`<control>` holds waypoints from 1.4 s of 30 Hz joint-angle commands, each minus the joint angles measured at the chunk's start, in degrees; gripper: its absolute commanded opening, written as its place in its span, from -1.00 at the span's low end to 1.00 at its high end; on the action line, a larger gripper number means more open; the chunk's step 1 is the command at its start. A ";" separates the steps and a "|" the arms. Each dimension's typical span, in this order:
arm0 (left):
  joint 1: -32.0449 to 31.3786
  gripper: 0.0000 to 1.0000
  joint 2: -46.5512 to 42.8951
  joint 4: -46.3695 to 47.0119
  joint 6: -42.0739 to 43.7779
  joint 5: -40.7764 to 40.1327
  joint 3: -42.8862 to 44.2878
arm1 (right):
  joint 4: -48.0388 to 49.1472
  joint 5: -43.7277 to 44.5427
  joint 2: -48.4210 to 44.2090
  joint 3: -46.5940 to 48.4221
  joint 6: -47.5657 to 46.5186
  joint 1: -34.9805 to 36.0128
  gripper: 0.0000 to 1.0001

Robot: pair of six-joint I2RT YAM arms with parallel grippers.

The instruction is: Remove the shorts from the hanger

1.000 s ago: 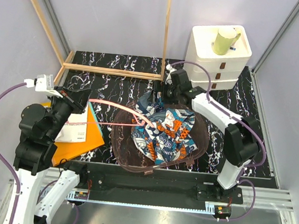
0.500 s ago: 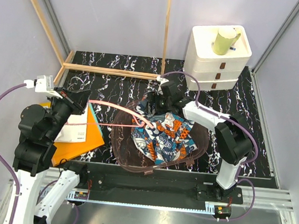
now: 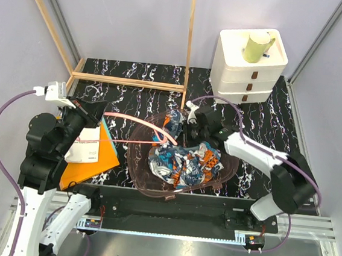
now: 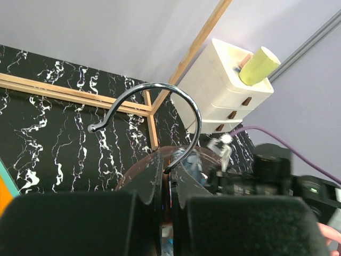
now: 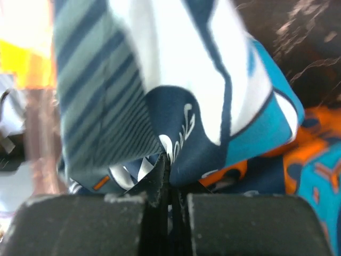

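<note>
The shorts (image 3: 183, 162) lie bunched in a heap of blue, teal, orange and white print on a brown mat (image 3: 136, 161). My right gripper (image 3: 186, 129) sits at the heap's far edge, shut on a fold of the shorts (image 5: 213, 80); in the right wrist view the cloth is pinched at the gripper (image 5: 169, 160). The salmon-pink hanger (image 3: 136, 122) reaches from the left into the shorts, its right end in plain view over the cloth. My left gripper (image 3: 93, 114) is shut on the hanger's neck, and its shiny metal hook (image 4: 160, 101) curls up above the gripper (image 4: 169, 160).
A white drawer unit (image 3: 249, 69) with a yellow-green cup (image 3: 257, 47) on top stands at the back right. Wooden rods (image 3: 130, 82) frame the back left. An orange folder (image 3: 88, 165) with a white sheet lies under my left arm.
My right gripper came toward the near edge, dropped onto the shorts and shut on the cloth. The shorts went from spread out to bunched. The left gripper kept its hold.
</note>
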 commanded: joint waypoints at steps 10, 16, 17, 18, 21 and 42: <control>-0.04 -1.00 7.94 9.81 0.37 9.14 1.84 | -8.90 -2.34 -9.23 -3.82 -0.94 1.43 0.52; -0.83 -1.00 9.69 9.72 5.91 10.10 2.38 | -17.34 7.26 -19.07 2.15 -1.12 1.25 1.00; -0.92 -1.00 9.96 9.64 6.61 10.98 2.46 | -18.14 7.36 -20.04 2.95 -0.77 1.25 1.00; -0.92 -1.00 10.48 9.64 8.53 13.34 2.64 | -18.93 7.62 -21.61 3.83 0.37 1.17 1.00; -0.92 -1.00 10.32 10.25 11.97 17.47 2.99 | -23.24 8.24 -23.29 8.31 2.31 0.81 1.00; -1.54 -1.00 9.26 20.53 20.42 29.96 -1.93 | -11.31 -26.21 -17.15 24.06 16.99 12.68 0.56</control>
